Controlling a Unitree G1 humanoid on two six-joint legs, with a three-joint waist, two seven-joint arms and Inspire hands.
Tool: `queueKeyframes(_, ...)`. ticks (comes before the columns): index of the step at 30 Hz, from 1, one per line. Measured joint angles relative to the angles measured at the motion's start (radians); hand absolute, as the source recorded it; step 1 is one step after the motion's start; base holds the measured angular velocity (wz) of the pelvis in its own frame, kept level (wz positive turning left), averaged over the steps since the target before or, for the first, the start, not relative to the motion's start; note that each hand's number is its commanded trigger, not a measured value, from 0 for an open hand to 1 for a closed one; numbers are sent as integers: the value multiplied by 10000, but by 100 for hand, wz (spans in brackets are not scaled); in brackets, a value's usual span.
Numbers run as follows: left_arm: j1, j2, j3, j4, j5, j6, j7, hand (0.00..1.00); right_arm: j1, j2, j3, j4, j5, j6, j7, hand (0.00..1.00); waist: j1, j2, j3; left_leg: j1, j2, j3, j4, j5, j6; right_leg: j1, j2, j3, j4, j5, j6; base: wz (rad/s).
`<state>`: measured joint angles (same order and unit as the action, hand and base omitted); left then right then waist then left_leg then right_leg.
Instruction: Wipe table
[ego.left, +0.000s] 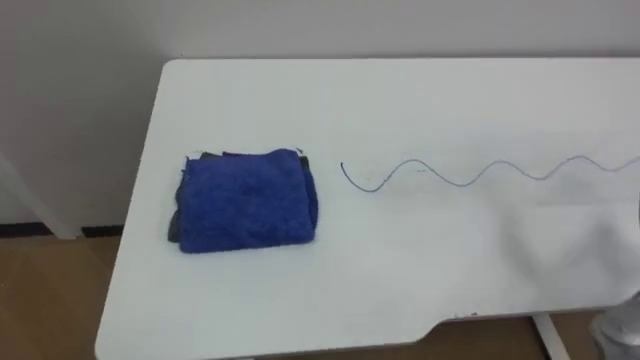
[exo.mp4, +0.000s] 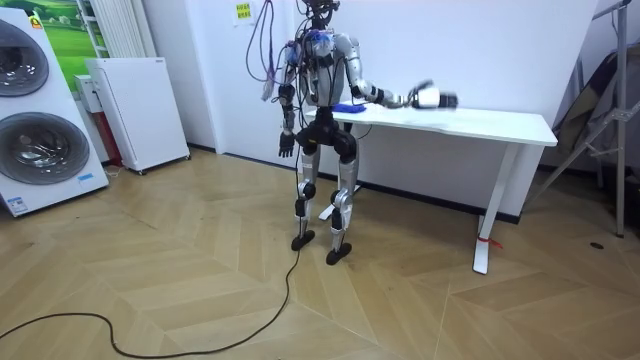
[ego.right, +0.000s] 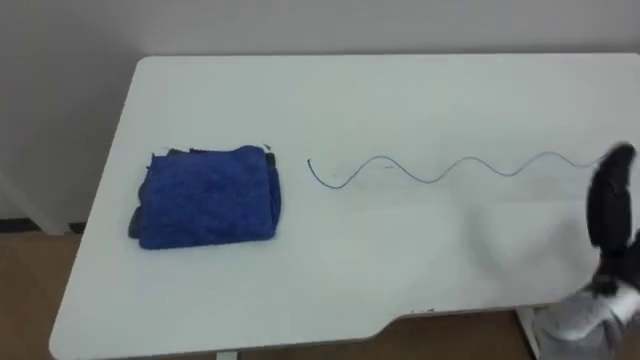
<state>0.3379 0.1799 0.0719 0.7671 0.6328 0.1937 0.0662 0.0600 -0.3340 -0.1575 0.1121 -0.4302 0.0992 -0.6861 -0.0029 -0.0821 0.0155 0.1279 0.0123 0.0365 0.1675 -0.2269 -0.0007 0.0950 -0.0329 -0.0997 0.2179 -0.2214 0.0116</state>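
A folded blue cloth (ego.left: 245, 198) lies on the left part of the white table (ego.left: 400, 100), with a dark layer showing under its left edge. A thin blue wavy line (ego.left: 470, 172) runs across the tabletop from the cloth's right side to the right edge. My right hand (ego.right: 610, 205) is raised over the table's right part, far from the cloth, its dark fingers straight and holding nothing. In the room view I stand at the table's left end with the right hand (exo.mp4: 437, 97) stretched out over it. My left hand (exo.mp4: 287, 146) hangs relaxed at my side.
A plain wall backs the table. Wood floor shows past its left and front edges. Behind me, at the room view's left, stand washing machines (exo.mp4: 40, 110) and a white cabinet (exo.mp4: 135, 110). A dark stand (exo.mp4: 600, 90) is by the table's far end.
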Motion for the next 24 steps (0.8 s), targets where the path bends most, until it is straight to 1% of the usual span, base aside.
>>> queueKeyframes(1, 0, 16, -175, -2, -2, -25, -51, 0, -152, -75, 330, -145, -513, -186, 161, 0, 129, -70, -28, 44, 6, -35, 14, 0, 0, 92, 2, -44, -64, 36, 0, 9)
queueKeyframes(3, 22, 16, -355, -5, -3, -38, -100, 0, -235, -78, 699, -174, -1099, -376, 531, 0, 240, -161, -85, 48, 3, -253, 26, -1, 0, 295, -1, -258, -258, 125, 21, 32)
queueKeyframes(4, -37, 11, -484, -29, -5, -58, -131, 0, -287, -78, 866, -175, -1297, -434, 854, 0, 380, -185, -104, 36, 1, -302, 33, -1, 1, 328, -11, -359, -323, 176, 48, 31)
queueKeyframes(5, -18, 20, -542, -43, -16, -63, -142, 0, -362, -78, 988, -175, -1324, -434, 1019, 0, 423, -182, -103, 15, -1, -303, 36, -1, 1, 329, -14, -385, -323, 180, 50, 14)
queueKeyframes(7, 51, 83, -575, -41, -117, -76, -258, 0, -542, -79, 1524, -185, -1719, -455, 1491, 0, 628, -157, -105, -91, -4, -376, 84, -1, 2, 312, -21, -461, -319, 184, 53, 11)
queueKeyframes(8, 35, 101, -573, -41, -116, -83, -266, 0, -570, -80, 1657, -194, -1791, -456, 1596, 0, 651, -157, -110, -137, -2, -414, 112, -1, 1, 302, -21, -506, -318, 185, 52, 16)
queueKeyframes(9, 5, 118, -610, -40, -116, -122, -268, 0, -634, -79, 1899, -266, -1972, -458, 1842, 0, 690, -156, -114, -176, 2, -470, 145, -1, 1, 302, -18, -572, -304, 186, 50, 17)
queueKeyframes(11, -62, 142, -868, -40, -117, -133, -305, 0, -793, -98, 2344, -408, -2032, -465, 2160, 0, 747, -80, -100, -241, 1, -526, 230, -1, 0, 305, -20, -669, -297, 191, 41, 14)
queueKeyframes(13, -304, 142, -1021, -39, -111, -242, -371, 0, -836, -100, 2656, -528, -2109, -557, 2586, 0, 881, -50, -80, -330, 1, -580, 298, 5, -10, 298, -33, -797, -298, 194, 36, 15)
queueKeyframes(14, -355, 146, -1056, -39, -103, -262, -376, 0, -839, -100, 2697, -532, -2151, -555, 2701, 0, 931, -50, -81, -330, 2, -589, 302, 6, -12, 306, -33, -811, -299, 194, 36, 10)
queueKeyframes(15, -407, 148, -1106, -26, -100, -317, -388, 0, -858, -100, 2789, -535, -2449, -555, 2896, 0, 973, -48, -80, -325, 1, -610, 308, 6, -12, 334, -33, -833, -300, 194, 37, 5)
queueKeyframes(18, -440, 207, -1273, -21, -31, -329, -487, 0, -896, -115, 3186, -797, -3375, -549, 3323, 0, 1168, -76, -82, -326, 4, -593, 179, 7, -13, 285, -22, -778, -306, 194, 37, -4)
queueKeyframes(21, -454, 298, -1417, -22, -15, -323, -497, 0, -900, -145, 3784, -976, -3704, -548, 3730, 0, 1220, -110, -101, -322, 10, -577, 194, 7, -13, 264, -20, -783, -320, 194, 37, 0)
queueKeyframes(22, -482, 356, -1519, -15, -16, -323, -497, 0, -900, -146, 3994, -974, -3761, -535, 3934, 0, 1244, -168, -127, -322, 8, -585, 196, 7, -13, 271, -21, -788, -319, 194, 37, 4)
queueKeyframes(24, -529, 365, -1544, 31, -24, -326, -495, 0, -899, -142, 4245, -940, -4057, -548, 4194, 0, 1366, -142, -92, -298, 2, -584, 215, 7, -13, 309, -28, -787, -322, 195, 37, 4)
